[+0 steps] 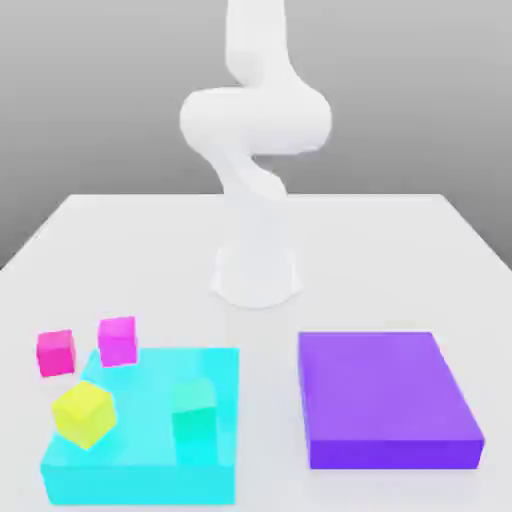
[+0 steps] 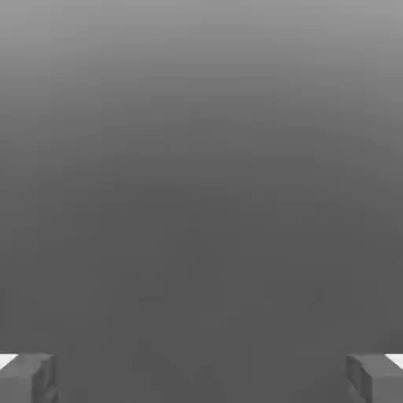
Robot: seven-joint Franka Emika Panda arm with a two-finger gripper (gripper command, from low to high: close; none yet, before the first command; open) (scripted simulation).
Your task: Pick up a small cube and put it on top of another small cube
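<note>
The yellow cube (image 1: 85,414) crowds the hot-pink cube's (image 1: 56,353) near side.

Clear of the gripper (image 2: 201,378), a slab (image 1: 145,408) lay toward the exterior view's left, a second slab (image 1: 385,388) toward its right. The outermost cube (image 1: 56,354) and its neighbour (image 1: 118,342) sat by the first slab's far-left corner; a near cube (image 1: 84,415) and an inner cube (image 1: 193,402) overlapped that slab.

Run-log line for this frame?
claw: open, empty | hot-pink cube: not yet stacked | yellow cube: tilted, at cyan block's corner | purple block: on table
</note>
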